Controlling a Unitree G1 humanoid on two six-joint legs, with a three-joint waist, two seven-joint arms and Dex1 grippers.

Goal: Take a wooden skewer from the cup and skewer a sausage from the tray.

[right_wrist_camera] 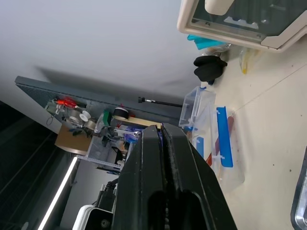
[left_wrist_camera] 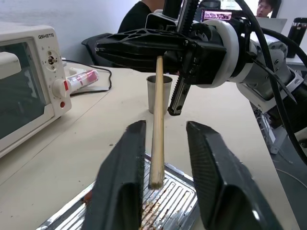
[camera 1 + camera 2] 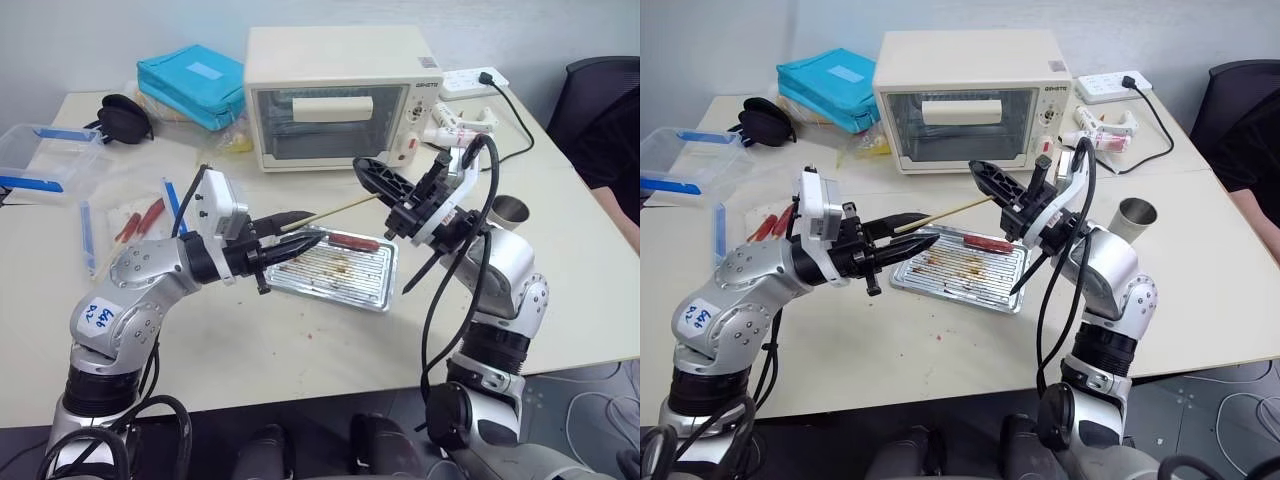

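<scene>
The pale bench carries a cream toaster oven at the back, with a turquoise pouch and a black case to its left. A clear box with blue clips sits at the left edge. The tray lies in the middle, a sausage on it. The cup stands at the right, well apart from the tray, and a white power strip lies behind
</scene>
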